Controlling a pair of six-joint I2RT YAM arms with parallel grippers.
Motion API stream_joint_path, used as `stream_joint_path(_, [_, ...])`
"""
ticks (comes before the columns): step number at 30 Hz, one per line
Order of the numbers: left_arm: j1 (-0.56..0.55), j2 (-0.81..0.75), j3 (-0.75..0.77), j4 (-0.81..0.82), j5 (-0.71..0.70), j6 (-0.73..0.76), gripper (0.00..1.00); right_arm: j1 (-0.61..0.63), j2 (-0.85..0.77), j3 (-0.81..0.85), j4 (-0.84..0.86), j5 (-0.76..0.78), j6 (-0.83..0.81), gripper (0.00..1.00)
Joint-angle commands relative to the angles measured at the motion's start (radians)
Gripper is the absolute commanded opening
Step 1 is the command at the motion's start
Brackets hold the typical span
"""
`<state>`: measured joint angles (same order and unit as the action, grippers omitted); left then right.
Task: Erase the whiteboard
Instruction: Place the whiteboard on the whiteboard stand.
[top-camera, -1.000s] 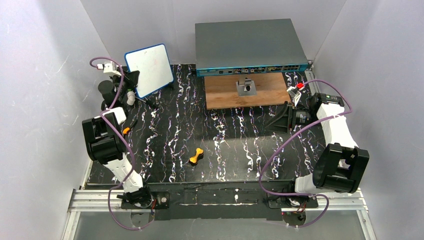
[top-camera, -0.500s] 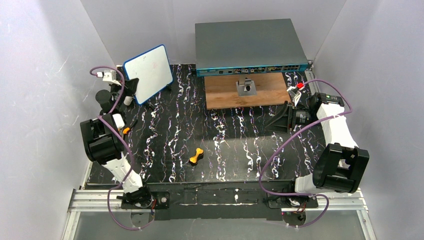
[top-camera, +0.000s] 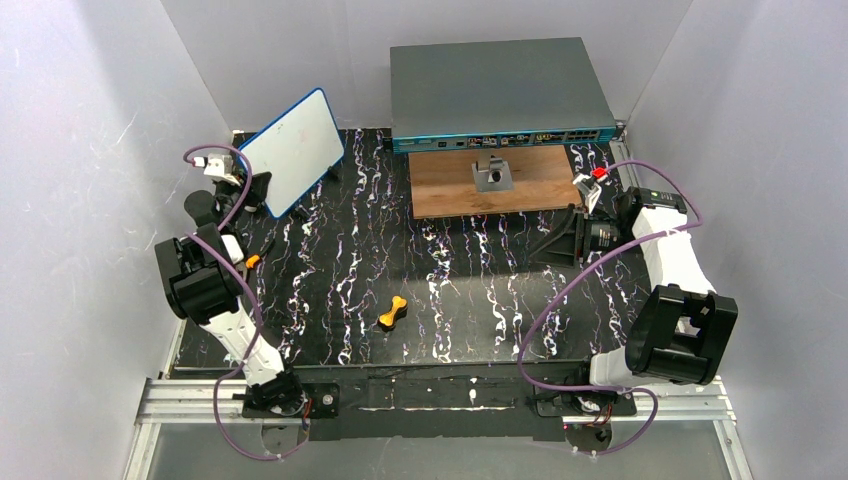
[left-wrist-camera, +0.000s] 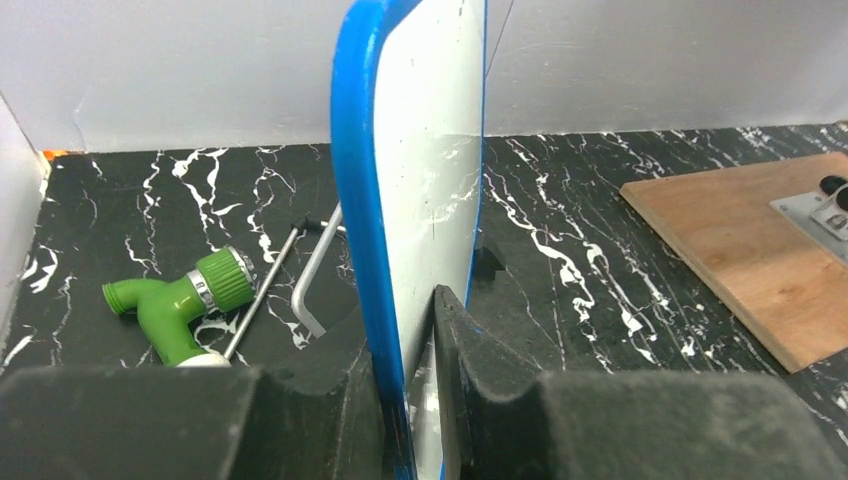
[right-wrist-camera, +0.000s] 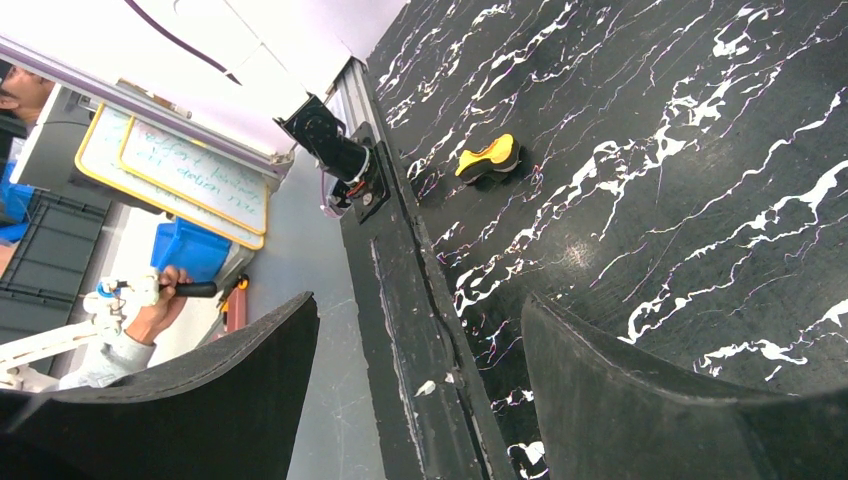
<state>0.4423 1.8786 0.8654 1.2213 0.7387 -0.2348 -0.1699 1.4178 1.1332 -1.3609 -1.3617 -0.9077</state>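
Note:
The whiteboard (top-camera: 295, 148), white with a blue rim and wiped clean, stands tilted on its edge at the back left corner. In the left wrist view the whiteboard (left-wrist-camera: 430, 150) rises edge-on between my fingers. My left gripper (top-camera: 255, 188) (left-wrist-camera: 400, 308) straddles its left edge, slightly open. The left pad touches the blue rim, and a thin sliver of board shows beside the right pad. My right gripper (top-camera: 550, 243) (right-wrist-camera: 420, 305) hovers at the right side of the table, wide open and empty.
A large grey box with ports (top-camera: 500, 90) sits at the back, with a wooden plank (top-camera: 440, 190) and a metal bracket (top-camera: 492, 176) before it. An orange dumbbell piece (top-camera: 393, 311) lies mid-table. A green hose fitting (left-wrist-camera: 180, 300) and a hex key (left-wrist-camera: 312, 265) lie behind the board.
The left arm has moved down and toward the front, and the whiteboard has tipped steeper toward the back corner. The left jaws have eased apart. The right arm has not moved.

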Motion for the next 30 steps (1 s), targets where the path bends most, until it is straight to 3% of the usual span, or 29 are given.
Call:
stream_joint_path(1, [0.027, 0.001, 0.031, -0.031, 0.005, 0.172, 0.18, -0.006, 0.016, 0.002, -0.013, -0.023, 0.002, 0.8])
stream_joint_path(9, [0.028, 0.014, -0.023, -0.015, 0.009, 0.177, 0.21, -0.005, 0.019, 0.007, -0.026, -0.028, -0.006, 0.8])
stream_joint_path(14, [0.029, -0.005, -0.011, -0.082, 0.011, 0.163, 0.35, -0.005, 0.016, 0.011, -0.037, -0.032, -0.019, 0.8])
stream_joint_path(17, [0.029, -0.013, -0.029, -0.088, -0.006, 0.176, 0.38, -0.007, 0.011, 0.011, -0.043, -0.034, -0.025, 0.8])
stream_joint_path(23, [0.032, -0.053, -0.028, -0.12, -0.106, 0.138, 0.68, -0.006, 0.006, 0.013, -0.047, -0.034, -0.029, 0.8])
stream_joint_path(27, [0.037, -0.088, -0.052, -0.126, -0.161, 0.132, 0.94, -0.005, 0.003, 0.014, -0.055, -0.037, -0.037, 0.8])
stream_joint_path(30, [0.038, -0.126, -0.084, -0.122, -0.216, 0.126, 0.98, -0.005, 0.001, 0.014, -0.057, -0.036, -0.039, 0.8])
